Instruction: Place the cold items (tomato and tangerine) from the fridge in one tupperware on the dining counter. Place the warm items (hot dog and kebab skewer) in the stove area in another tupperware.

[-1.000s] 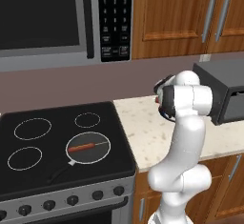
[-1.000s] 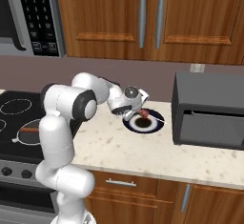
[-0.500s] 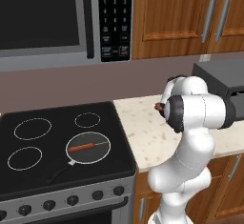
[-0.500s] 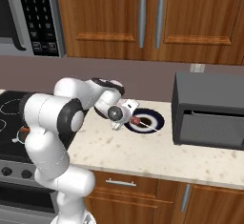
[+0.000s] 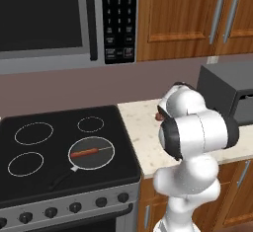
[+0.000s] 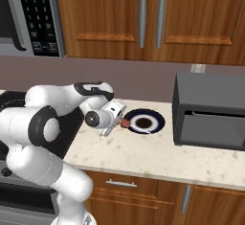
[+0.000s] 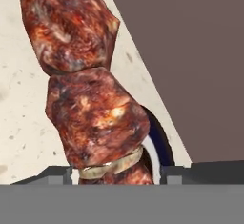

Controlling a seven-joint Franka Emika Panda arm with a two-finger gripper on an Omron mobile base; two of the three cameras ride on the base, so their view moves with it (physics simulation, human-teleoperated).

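Kitchen corner, wood cabinets all round, even flat light

Brown wooden wall cabinets (image 6: 143, 18) with long steel handles run along the top, a dull mauve wall (image 6: 143, 71) below them carrying a small pale outlet plate (image 6: 197, 68). A black-fronted microwave (image 5: 64, 21) hangs over on the left. On the beige speckled worktop (image 6: 158, 157) sits a dark grey toaster oven (image 6: 210, 111), and brown base cabinets (image 6: 134, 195) close off the bottom.

Black stove area (image 5: 59, 152) with a hot dog (image 5: 84, 152) in a round pan (image 5: 92, 152); white arm (image 5: 195, 137) over the speckled counter (image 5: 141, 127); microwave (image 5: 64, 21) above, dark toaster oven (image 5: 230, 90) at right
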